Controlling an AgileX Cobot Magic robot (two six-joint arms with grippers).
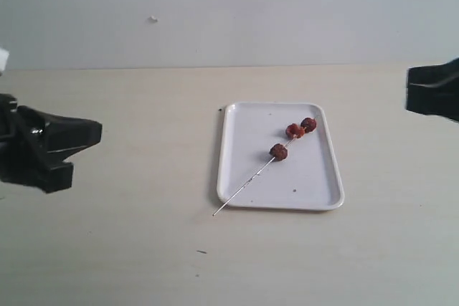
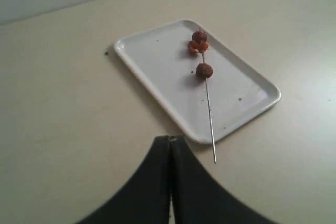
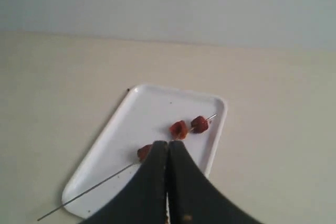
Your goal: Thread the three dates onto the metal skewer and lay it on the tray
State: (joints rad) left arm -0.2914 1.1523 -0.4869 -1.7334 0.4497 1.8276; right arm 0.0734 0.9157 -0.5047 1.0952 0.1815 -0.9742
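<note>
The white tray point(image 1: 308, 184) lies on the table right of centre. Across it lies the metal skewer point(image 1: 247, 182) with three dates point(image 1: 294, 132) threaded on it; two sit close together near the far end and one point(image 1: 278, 151) lower down. The skewer's bare end pokes over the tray's front-left rim onto the table. My left gripper point(image 1: 86, 134) hovers at the far left, shut and empty, well away from the tray. My right gripper point(image 1: 416, 94) is at the far right edge, shut and empty. In the left wrist view the tray point(image 2: 157, 61), skewer point(image 2: 210, 116) and dates point(image 2: 204, 70) lie beyond the shut left gripper point(image 2: 170, 139).
The beige table meets a plain pale wall at the back. A small dark speck point(image 1: 201, 252) lies on the table in front of the tray. In the right wrist view the shut right gripper point(image 3: 168, 144) partly covers one date point(image 3: 144, 152) on the tray point(image 3: 105, 156).
</note>
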